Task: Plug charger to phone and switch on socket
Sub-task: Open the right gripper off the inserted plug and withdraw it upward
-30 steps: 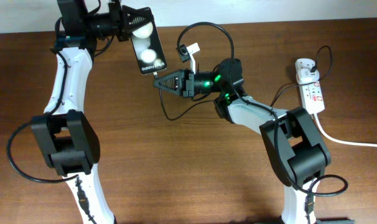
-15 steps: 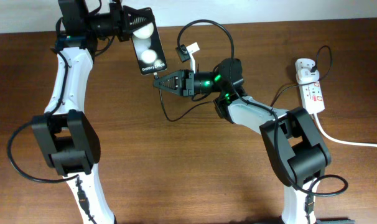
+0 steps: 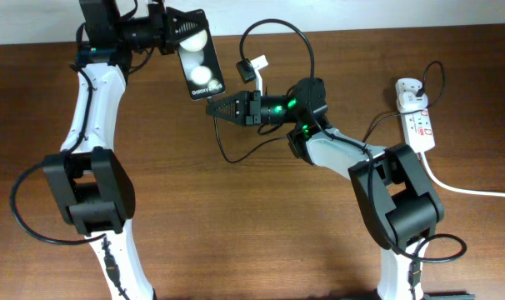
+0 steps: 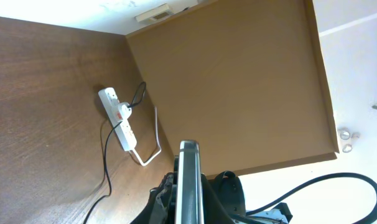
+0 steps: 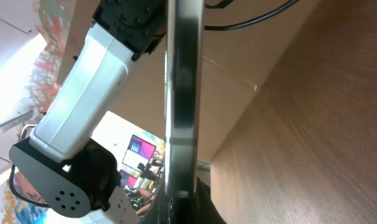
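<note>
My left gripper (image 3: 177, 33) is shut on the top end of the black phone (image 3: 199, 65) and holds it above the table, screen up with two white glare spots. My right gripper (image 3: 212, 107) is shut on the plug tip of the thin black charger (image 3: 273, 33) and holds it against the phone's lower end. The cable dips down and round, then trails to the white socket (image 3: 420, 127) at the right. In the left wrist view the phone (image 4: 188, 180) is edge-on and the socket (image 4: 121, 121) lies far off. In the right wrist view the phone (image 5: 179, 93) is edge-on above my gripper (image 5: 181, 208).
A white adapter (image 3: 408, 92) sits at the socket's far end. Its thick white cord (image 3: 473, 191) runs off to the right. A white camera mount sits on my right gripper near the phone. The table's far edge runs just behind my left arm.
My right gripper has turned the plug tip slightly at the phone's lower end. The cable loop has shifted a little. The left arm and the phone have held still.
</note>
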Action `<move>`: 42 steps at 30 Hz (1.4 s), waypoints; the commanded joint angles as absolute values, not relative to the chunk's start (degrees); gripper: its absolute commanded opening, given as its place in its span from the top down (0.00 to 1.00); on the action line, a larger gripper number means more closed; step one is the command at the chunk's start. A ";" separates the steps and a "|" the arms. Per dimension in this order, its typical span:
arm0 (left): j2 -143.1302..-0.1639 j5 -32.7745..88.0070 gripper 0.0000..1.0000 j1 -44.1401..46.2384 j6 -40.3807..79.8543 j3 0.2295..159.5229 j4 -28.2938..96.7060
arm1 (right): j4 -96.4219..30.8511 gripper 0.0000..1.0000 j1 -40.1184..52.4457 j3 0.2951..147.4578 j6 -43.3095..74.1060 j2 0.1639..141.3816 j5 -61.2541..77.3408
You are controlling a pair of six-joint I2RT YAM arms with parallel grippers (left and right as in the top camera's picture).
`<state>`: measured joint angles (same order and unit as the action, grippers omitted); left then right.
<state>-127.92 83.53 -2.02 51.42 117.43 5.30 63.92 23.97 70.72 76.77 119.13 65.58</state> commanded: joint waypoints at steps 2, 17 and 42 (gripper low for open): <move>-125.82 87.70 1.00 -0.78 52.18 117.95 5.63 | 64.53 0.96 22.37 71.44 79.59 119.42 57.80; -125.82 87.64 1.00 -0.80 52.18 117.95 5.63 | 64.55 0.18 22.37 71.44 79.55 119.42 60.71; -125.82 87.29 1.00 -4.38 51.24 117.95 5.74 | -20.01 0.01 10.33 80.47 25.89 106.04 32.62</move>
<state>-127.92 86.56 -4.99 51.46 117.43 5.98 -12.36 10.61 75.09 33.28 108.68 43.57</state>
